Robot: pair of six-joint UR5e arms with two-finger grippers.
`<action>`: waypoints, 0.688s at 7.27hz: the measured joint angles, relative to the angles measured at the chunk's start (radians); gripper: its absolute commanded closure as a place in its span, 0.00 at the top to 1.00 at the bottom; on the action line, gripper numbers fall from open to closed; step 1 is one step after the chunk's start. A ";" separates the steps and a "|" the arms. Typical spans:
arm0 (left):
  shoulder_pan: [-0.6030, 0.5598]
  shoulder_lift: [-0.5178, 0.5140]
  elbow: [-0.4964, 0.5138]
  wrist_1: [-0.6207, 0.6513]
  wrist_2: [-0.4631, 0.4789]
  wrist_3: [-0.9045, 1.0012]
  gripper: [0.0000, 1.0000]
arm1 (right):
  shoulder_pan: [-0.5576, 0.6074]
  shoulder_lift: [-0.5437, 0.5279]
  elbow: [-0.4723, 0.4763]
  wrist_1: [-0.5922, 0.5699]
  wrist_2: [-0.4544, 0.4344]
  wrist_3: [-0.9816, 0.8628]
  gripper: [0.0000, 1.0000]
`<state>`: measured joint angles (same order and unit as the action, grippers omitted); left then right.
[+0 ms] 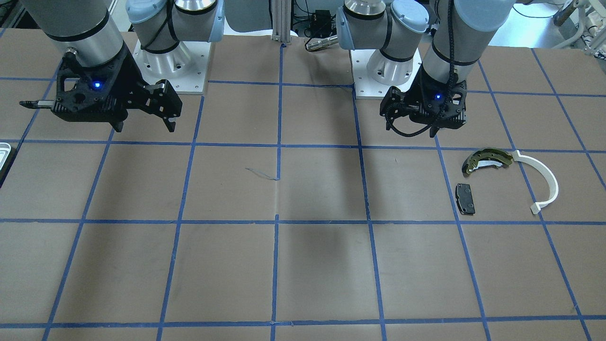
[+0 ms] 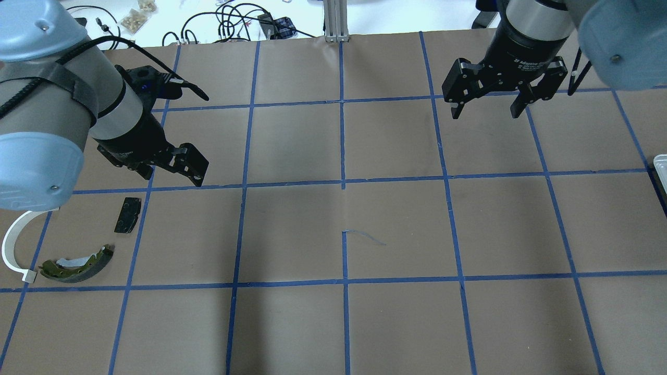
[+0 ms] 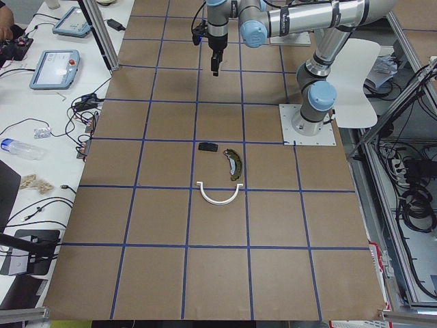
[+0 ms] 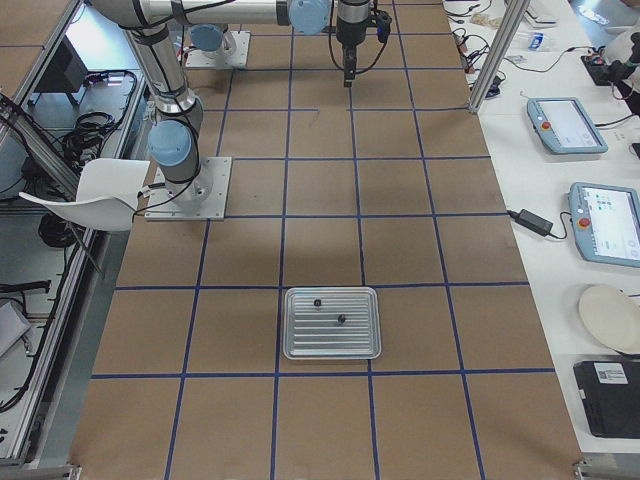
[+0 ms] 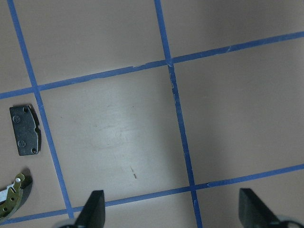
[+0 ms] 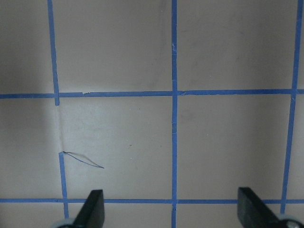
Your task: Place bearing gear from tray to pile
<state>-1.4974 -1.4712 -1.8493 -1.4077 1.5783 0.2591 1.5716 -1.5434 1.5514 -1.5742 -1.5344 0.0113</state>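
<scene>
The pale tray point(image 4: 300, 345) lies on the table far from both arms, and only its edge shows in the overhead view point(image 2: 662, 165). Two small dark parts point(image 4: 341, 320) lie in it, too small to identify. The pile is an olive brake shoe point(image 2: 78, 263), a white curved strip point(image 2: 11, 245) and a black pad point(image 2: 128, 214). My left gripper point(image 2: 172, 174) hovers open and empty high up, to one side of the pad point(image 5: 24, 129). My right gripper point(image 2: 485, 112) hovers open and empty above bare table, well short of the tray.
The table is brown paper with a blue tape grid. A loose thread lies near its middle. The arm bases point(image 1: 170, 61) stand at the robot's edge. A side bench with tablets point(image 4: 565, 125) runs along the far edge.
</scene>
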 measured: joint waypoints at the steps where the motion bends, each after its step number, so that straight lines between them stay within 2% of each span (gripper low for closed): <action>1: 0.000 0.000 -0.001 0.000 0.000 0.000 1.00 | -0.003 -0.001 0.003 0.006 -0.022 0.000 1.00; 2: 0.000 0.000 0.000 0.000 0.000 0.000 1.00 | -0.005 -0.002 0.006 0.005 -0.048 0.000 1.00; 5: 0.000 -0.001 0.001 0.002 0.000 0.000 1.00 | -0.008 -0.004 0.003 -0.003 -0.052 -0.005 1.00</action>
<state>-1.4972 -1.4725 -1.8487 -1.4053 1.5785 0.2592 1.5636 -1.5475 1.5541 -1.5773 -1.5862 0.0062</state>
